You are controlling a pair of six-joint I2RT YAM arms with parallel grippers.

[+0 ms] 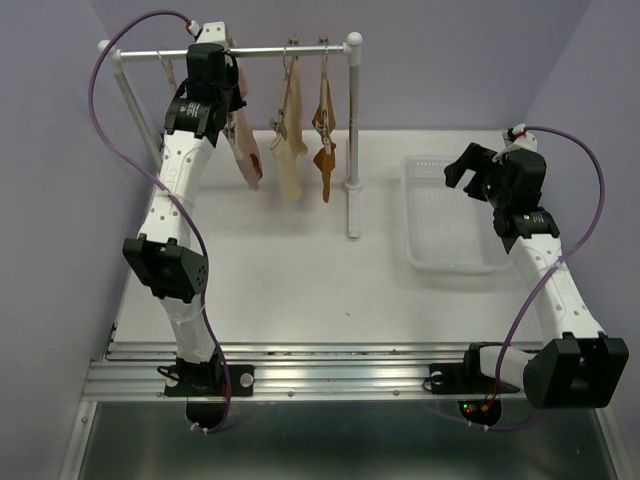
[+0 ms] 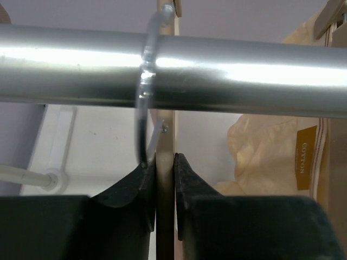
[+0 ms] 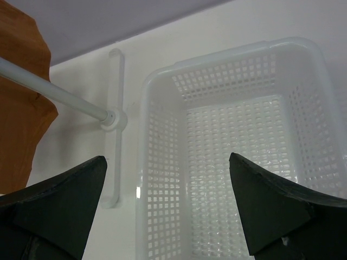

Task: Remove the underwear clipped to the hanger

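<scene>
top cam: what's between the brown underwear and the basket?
The rack post, standing on the table; the rest of that stretch is bare. The top view shows it: brown underwear on its left, basket on its right.

Rail (image 1: 270, 50): bars the way above the hanger (image 2: 167, 135) pinched by the left gripper (image 2: 165, 160).
Underwear (image 1: 290, 140): 3 pieces hang close, narrow gaps between.
Post (image 1: 353, 150): stands between underwear and basket (image 1: 412, 215).
Table (image 1: 300, 290): open before the rail.

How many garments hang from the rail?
3. A pink garment on the left, partly behind the left arm; a cream garment in the middle; an orange-brown garment on the right. No others show.
</scene>
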